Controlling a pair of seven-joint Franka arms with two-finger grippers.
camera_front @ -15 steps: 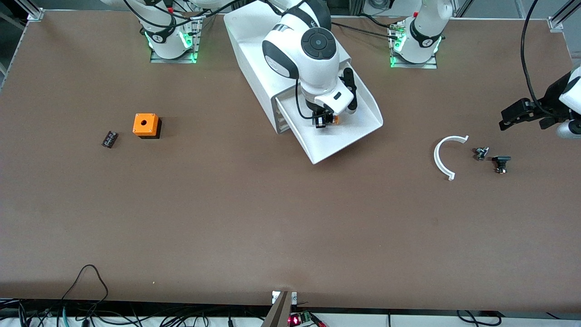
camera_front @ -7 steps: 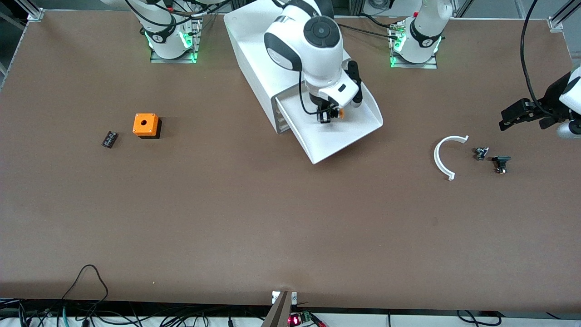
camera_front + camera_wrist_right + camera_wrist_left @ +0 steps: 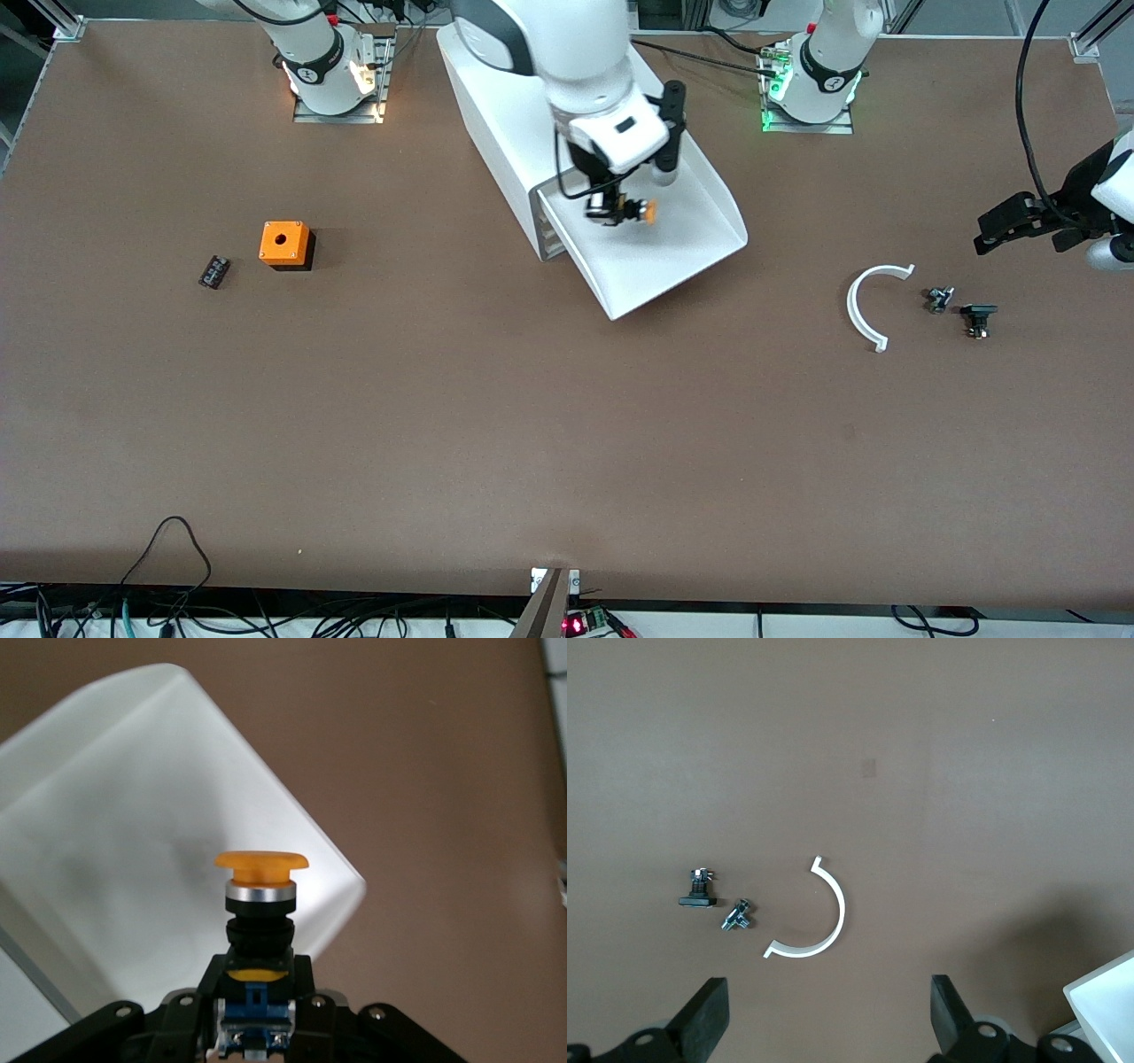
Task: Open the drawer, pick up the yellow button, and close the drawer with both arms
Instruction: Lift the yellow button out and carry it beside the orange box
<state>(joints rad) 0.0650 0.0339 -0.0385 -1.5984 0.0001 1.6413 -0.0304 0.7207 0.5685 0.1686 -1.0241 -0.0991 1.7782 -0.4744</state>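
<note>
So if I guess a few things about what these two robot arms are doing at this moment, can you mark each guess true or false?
1. The right gripper is shut on the button. True.
2. The top drawer is pushed shut. False: it stands pulled out of the cabinet, and the held button hangs above it.
3. The left gripper is carrying the white curved piece. False: its fingers are open and empty, and the piece lies on the table.
4. The orange cube sits on the table toward the right arm's end. True.
5. The button's cap is green. False: it is orange-yellow.
</note>
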